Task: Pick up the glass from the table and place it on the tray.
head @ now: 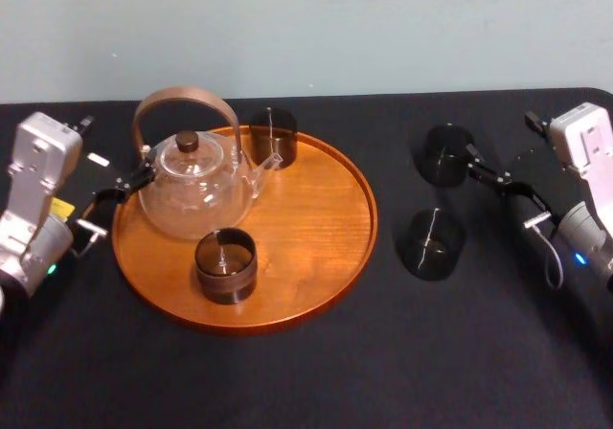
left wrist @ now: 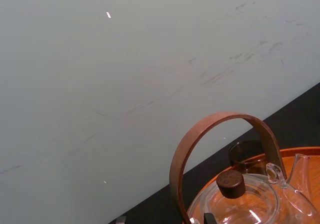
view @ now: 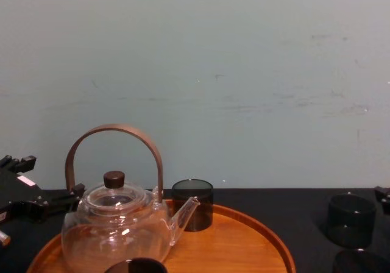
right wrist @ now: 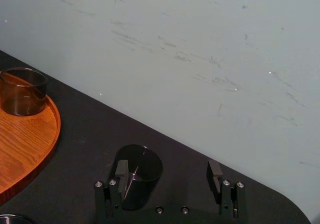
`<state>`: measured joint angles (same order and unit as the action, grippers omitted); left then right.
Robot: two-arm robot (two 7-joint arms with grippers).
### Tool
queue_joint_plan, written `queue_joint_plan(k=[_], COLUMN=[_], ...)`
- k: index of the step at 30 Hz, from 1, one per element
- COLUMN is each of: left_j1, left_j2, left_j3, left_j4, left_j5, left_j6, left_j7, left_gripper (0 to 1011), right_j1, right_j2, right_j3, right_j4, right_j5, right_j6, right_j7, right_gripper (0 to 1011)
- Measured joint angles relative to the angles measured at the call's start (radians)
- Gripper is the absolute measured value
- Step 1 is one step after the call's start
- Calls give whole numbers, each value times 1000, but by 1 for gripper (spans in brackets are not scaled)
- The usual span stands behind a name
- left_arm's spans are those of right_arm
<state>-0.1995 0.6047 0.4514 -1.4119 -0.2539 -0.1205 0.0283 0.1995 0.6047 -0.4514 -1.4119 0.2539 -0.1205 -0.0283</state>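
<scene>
The tray [head: 326, 220] is glossy, grained wood. The teapot [head: 192, 199] is clear, shiny glass with a wooden handle [head: 182, 98]. The glasses [head: 443, 154] are smoky dark glass. The tabletop [head: 460, 352] is matt black.

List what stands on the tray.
On the tray stand a teapot, a far glass behind its spout and a near glass in front. The spout covers part of the far glass.
</scene>
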Motion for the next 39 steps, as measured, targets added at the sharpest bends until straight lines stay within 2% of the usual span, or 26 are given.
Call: queue_joint_plan(k=[36,39], left_j1=[0,0], left_j2=[0,0], left_j3=[0,0], left_j4=[0,0], left_j5=[0,0], left_j6=[0,0], left_j7=[0,0], left_gripper=[1009,1009], right_j1=[0,-4], right_j2=[0,-2], right_j3=[0,12], right_j4=[0,-1], right_j5=[0,10], right_j6=[0,0], right_j7=[0,16], right_gripper=[1002,1002])
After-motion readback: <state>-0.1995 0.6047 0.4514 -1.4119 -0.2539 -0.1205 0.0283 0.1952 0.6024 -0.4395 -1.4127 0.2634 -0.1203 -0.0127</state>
